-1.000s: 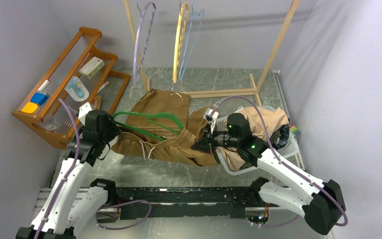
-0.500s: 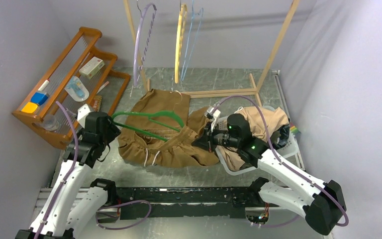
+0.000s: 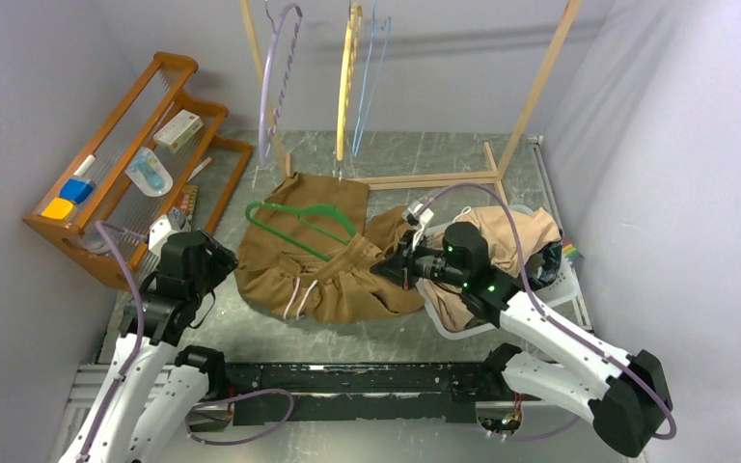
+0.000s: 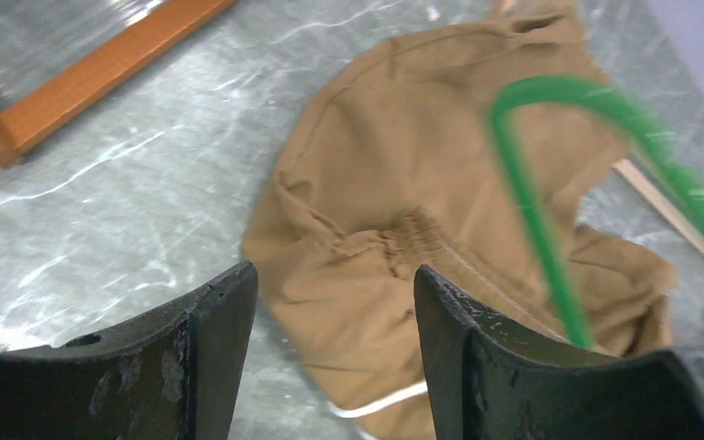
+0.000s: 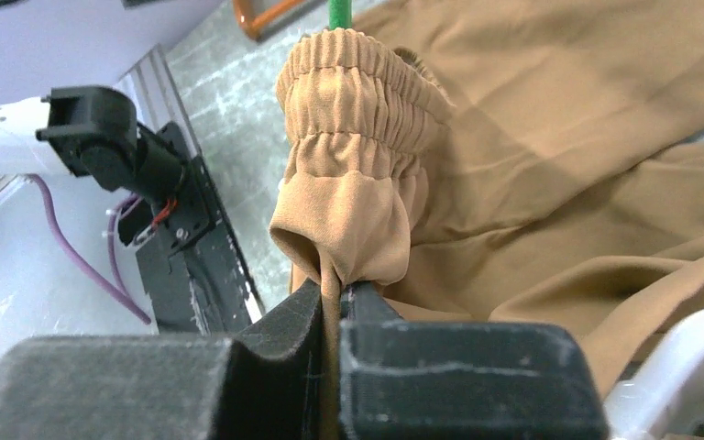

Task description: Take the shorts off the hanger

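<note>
Shorts (image 3: 323, 280), tan-brown with white drawstring, lie crumpled on table (image 3: 251, 338) mid-scene, touching white basket (image 3: 571, 280) on my right. I see right gripper (image 5: 339, 291) pinched tight on bunched elastic waistband, that edge held raised. Green hanger (image 3: 301, 220) lies across shorts. Left gripper (image 4: 330, 302) spread, nothing between fingers, just off shorts' left edge.

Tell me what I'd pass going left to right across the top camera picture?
wooden rack → left gripper → green hanger → right gripper → white basket
</note>
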### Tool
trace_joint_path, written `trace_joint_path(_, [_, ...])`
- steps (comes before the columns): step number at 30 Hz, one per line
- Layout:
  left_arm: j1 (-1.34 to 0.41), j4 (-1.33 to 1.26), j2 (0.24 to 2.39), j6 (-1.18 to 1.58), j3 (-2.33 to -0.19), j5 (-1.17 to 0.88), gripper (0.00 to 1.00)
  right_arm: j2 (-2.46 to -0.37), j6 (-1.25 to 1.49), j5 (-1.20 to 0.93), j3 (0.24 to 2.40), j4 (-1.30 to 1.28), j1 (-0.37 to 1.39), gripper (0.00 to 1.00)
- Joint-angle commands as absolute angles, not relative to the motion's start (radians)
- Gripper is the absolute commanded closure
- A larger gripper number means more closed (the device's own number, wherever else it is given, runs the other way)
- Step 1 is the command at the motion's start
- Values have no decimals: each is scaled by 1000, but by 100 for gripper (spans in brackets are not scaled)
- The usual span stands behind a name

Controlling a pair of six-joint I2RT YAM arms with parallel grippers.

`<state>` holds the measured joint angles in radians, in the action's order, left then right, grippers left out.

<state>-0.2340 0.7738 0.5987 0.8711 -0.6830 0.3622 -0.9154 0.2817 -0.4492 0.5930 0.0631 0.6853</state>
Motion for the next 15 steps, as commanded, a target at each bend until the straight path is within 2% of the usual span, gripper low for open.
trace_joint_path(1, [-241,667,553,852,-689,236,33,-969,250,-562,637,63,691,100])
trace_joint_path(6, [-241,499,521,864,-631,-70,33,-1023,227,-556,649,32,721,100])
trace_joint_path(11, [-241,210,549,861,-523,-386,31,-1109,248,-352,694,-5,789,100])
trace_joint_path(15, [-246,90,595,876,-499,-513,32,-1147,291,-269,709,58,847,100])
